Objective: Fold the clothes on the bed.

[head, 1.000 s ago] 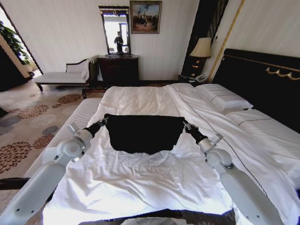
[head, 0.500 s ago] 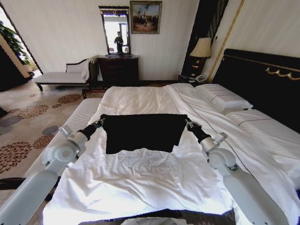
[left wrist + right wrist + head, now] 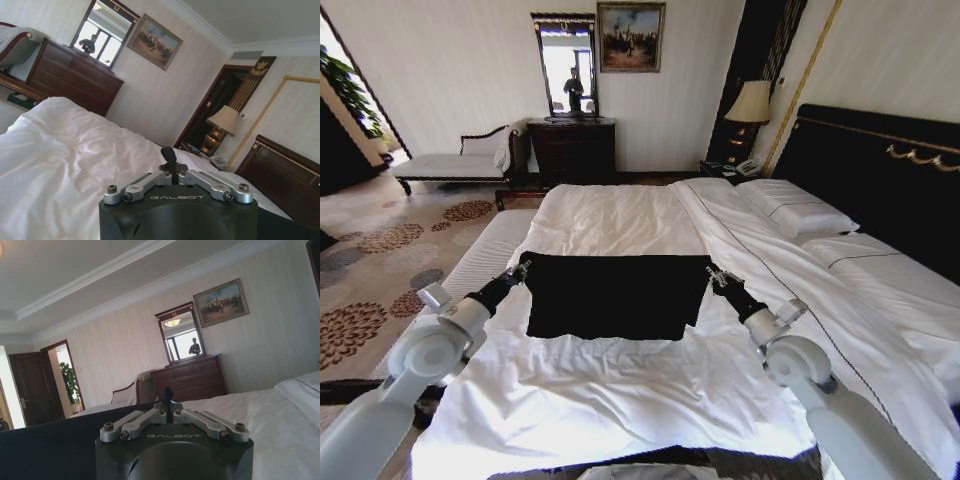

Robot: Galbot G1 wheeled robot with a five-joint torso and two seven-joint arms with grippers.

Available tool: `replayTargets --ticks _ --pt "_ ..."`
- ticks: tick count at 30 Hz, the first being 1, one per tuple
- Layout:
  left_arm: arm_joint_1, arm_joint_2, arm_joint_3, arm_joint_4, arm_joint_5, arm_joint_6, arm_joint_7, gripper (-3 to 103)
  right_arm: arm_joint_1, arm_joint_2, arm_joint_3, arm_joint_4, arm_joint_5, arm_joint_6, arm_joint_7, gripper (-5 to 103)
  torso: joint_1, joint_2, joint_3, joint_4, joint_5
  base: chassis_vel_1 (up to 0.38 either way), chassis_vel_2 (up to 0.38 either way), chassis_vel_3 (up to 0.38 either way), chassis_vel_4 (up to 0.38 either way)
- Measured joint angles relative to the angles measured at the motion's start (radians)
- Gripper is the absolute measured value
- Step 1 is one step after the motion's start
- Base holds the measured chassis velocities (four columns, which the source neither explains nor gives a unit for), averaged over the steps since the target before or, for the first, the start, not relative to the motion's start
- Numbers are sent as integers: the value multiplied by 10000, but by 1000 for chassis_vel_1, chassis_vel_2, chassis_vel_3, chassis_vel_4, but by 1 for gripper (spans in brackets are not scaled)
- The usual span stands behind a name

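Observation:
The clothes, one black T-shirt point(image 3: 615, 295), hang stretched flat and wide between my two grippers, just over the white duvet of the bed point(image 3: 620, 400). My left gripper point(image 3: 523, 267) is shut on the shirt's upper left corner. Its thin black fingertips point(image 3: 169, 155) are pressed together in the left wrist view. At the upper right corner my right gripper point(image 3: 713, 275) is shut on the fabric. The right wrist view has that gripper point(image 3: 167, 396) closed, with black cloth point(image 3: 50, 445) spreading beside it. The shirt's lower edge rests on or near the duvet.
White pillows point(image 3: 795, 205) lie against the tall black headboard point(image 3: 880, 180) on the right. Beyond the bed stand a dark dresser point(image 3: 572, 148) with a mirror, a pale chaise point(image 3: 450, 160) and a lamp point(image 3: 752, 103). Patterned carpet point(image 3: 380, 260) runs along the bed's left side.
Both grippers have drawn apart and back toward me. The shirt, sagging a second ago, is now pulled taut and wider over the duvet.

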Motion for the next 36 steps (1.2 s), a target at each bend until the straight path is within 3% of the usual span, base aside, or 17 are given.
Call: replayTargets --ticks 8,13,14,18,19,23,30,36 --pt "879 -153 -531 -699 -145 112 -89 1 -722 16 416 922 758 -597 517 1 -1 1 0 -1 3 0 0 0 0" --pt "-388 -362 1207 279 -171 214 -660 1 -80 146 -385 284 1241 -1113 954 1 -1 1 2 -1 3 0 0 0 0" --pt "-388 -362 1207 279 -171 214 -660 1 -80 146 -385 284 1241 -1113 954 1 -1 1 2 -1 3 0 0 0 0" --pt "-2563 -788 3196 2010 -385 339 -947 1 958 294 -1146 -1183 2193 -1479 1202 1 1 0 3 -2 1 0 0 0 0" --pt "-2563 -788 3196 2010 -385 339 -947 1 958 294 -1146 -1183 2193 -1479 1202 1 1 0 3 -2 1 0 0 0 0" --pt "-4721 -1500 5167 4237 -5 342 -963 1 2129 496 -2046 -3062 2324 -1544 1043 1 2 -1 4 -3 4 0 0 0 0" --pt "-6343 -2445 6651 6506 620 343 -410 1 3643 914 -3076 -5154 2170 -1479 772 1 4 -3 5 -2 3 0 0 0 0" --pt "-7235 -3275 6958 8077 1071 297 -70 1 4799 1191 -3916 -6919 1794 -1216 495 1 3 -3 3 -2 4 0 0 0 0"
